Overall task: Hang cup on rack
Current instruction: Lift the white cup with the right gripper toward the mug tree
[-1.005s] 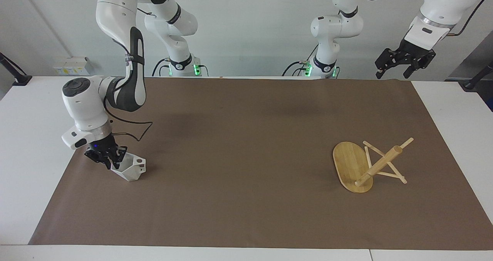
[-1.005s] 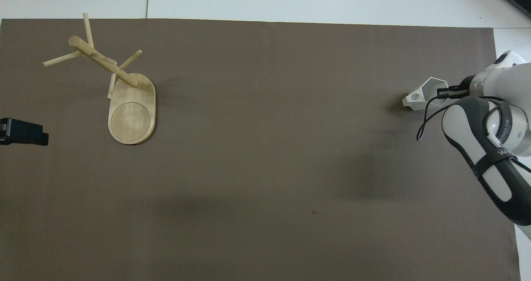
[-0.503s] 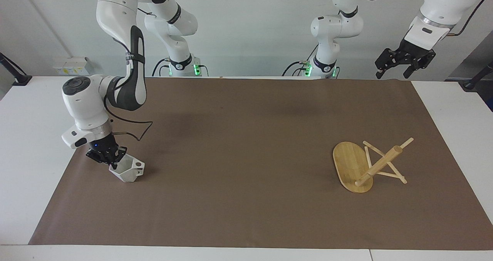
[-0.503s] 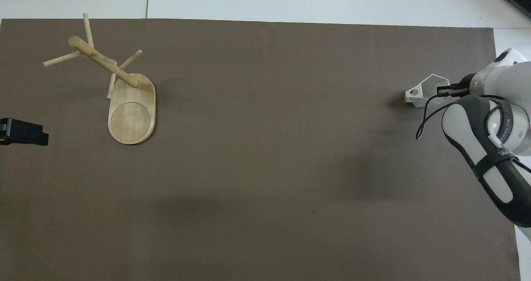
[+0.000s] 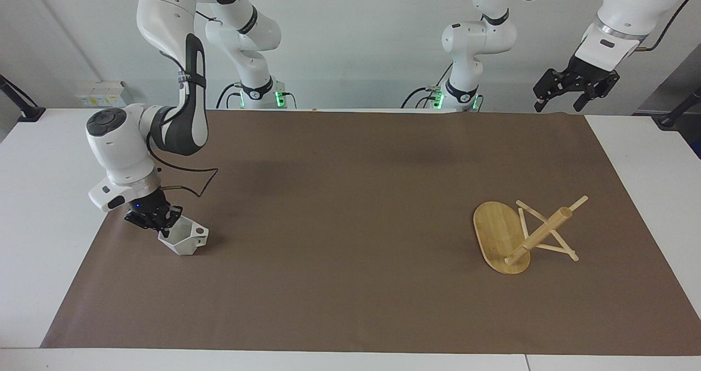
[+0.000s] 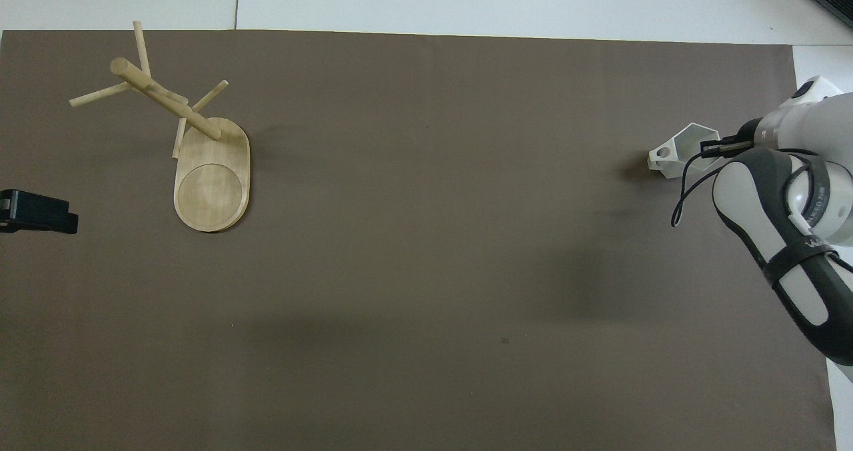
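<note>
The right gripper (image 5: 163,229) is down at the right arm's end of the table, its fingertips pinched together over the rim wall of the white faceted cup (image 5: 183,241) — one finger inside the mouth, one outside, so far as the facing view shows. The cup sits tilted on the brown mat (image 5: 350,206), its hexagonal opening turned up and toward the gripper, its small blocky handle with the round hole pointing toward the middle of the table. Whether its base is just clear of the mat or touching it cannot be told. In the overhead view the cup (image 6: 686,150) shows beside the right arm's wrist, with a thin black cable looping below it. The bamboo mug rack (image 5: 517,231) is well apart from the cup, toward the left arm's end of the table; it stands on its flat oval base with the thick post and its thin pegs rising from the base's end farther from the robots. The left gripper (image 5: 564,98) waits raised over the left arm's end of the mat — jaws spread wide, holding nothing.
</note>
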`<control>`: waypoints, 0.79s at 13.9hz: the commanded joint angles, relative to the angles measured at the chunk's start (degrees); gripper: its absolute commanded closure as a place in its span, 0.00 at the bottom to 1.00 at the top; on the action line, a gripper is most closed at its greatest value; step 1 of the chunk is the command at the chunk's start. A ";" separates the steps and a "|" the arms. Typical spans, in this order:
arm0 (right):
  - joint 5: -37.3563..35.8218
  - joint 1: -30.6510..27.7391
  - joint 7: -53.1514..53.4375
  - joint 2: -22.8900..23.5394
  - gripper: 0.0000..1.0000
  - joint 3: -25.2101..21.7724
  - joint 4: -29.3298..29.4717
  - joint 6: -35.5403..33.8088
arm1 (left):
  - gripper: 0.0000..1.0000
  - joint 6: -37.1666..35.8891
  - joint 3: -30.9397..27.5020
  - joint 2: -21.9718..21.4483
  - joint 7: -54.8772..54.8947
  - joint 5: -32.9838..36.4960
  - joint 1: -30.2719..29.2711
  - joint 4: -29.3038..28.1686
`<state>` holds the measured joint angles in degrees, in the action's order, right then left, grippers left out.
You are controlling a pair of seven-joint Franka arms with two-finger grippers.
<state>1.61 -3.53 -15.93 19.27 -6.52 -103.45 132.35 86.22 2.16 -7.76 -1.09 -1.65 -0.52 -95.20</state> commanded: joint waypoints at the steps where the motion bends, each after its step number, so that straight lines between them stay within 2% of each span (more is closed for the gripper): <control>1: 0.41 -0.17 0.46 -2.12 1.00 1.86 3.60 -8.75 | 0.00 -0.26 0.39 -1.56 -0.31 1.04 -0.45 -1.39; 4: 1.97 -0.17 0.55 -4.76 1.00 4.41 3.78 -12.72 | 0.00 -0.26 0.39 -1.47 -0.31 1.04 -0.45 -1.39; 7: 11.89 -0.08 0.55 -5.91 1.00 4.67 3.78 -16.58 | 0.00 -0.09 0.56 -1.47 -0.40 1.04 0.34 -1.39; 11: 21.92 0.01 2.46 -8.46 1.00 9.76 3.87 -19.32 | 0.00 -0.87 0.65 -1.65 -0.58 1.04 -0.01 -1.39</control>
<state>20.08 -3.16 -15.54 12.68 1.19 -99.31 114.29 86.11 2.54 -7.76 -1.09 -1.65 -0.49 -95.20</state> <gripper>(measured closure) 0.956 0.000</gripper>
